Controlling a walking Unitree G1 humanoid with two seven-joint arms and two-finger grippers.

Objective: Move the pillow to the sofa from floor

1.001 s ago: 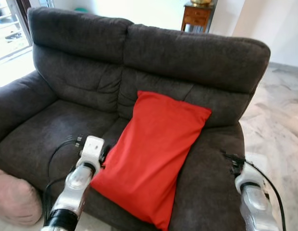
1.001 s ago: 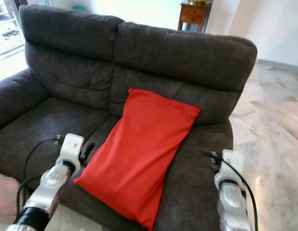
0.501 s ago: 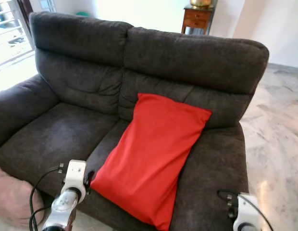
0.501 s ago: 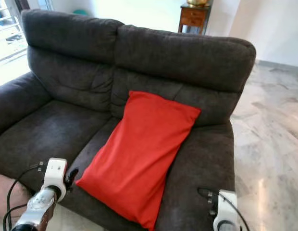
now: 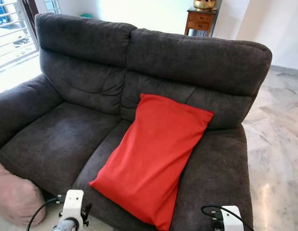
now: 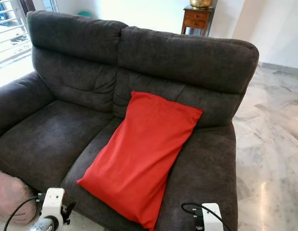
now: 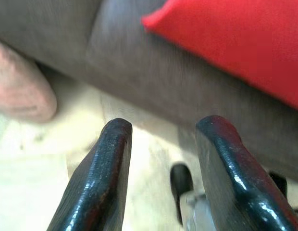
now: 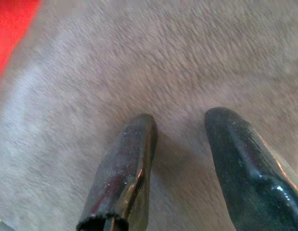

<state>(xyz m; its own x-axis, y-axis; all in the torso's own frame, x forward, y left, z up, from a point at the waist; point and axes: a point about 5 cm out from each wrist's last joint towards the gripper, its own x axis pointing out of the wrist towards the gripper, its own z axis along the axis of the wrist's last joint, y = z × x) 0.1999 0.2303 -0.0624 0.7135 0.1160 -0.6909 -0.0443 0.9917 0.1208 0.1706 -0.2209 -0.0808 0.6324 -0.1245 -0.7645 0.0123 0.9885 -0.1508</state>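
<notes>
The left tool (image 7: 161, 144) hangs open and empty off the sofa's front edge, its two black fingers (image 7: 98, 178) spread over pale floor (image 7: 38, 173). The left wrist view catches the red pillow's (image 5: 156, 156) lower corner above the seat front and a pink cushion (image 7: 19, 84) on the floor beside the sofa's base. The right tool (image 8: 182, 159), also open and holding nothing, hovers close over grey upholstery. The head views show the dark grey sofa (image 5: 81, 130) whole: the pillow leans on the right seat, top edge against the backrest, bottom corner at the front edge. A wooden side table (image 5: 201, 21) stands behind.
</notes>
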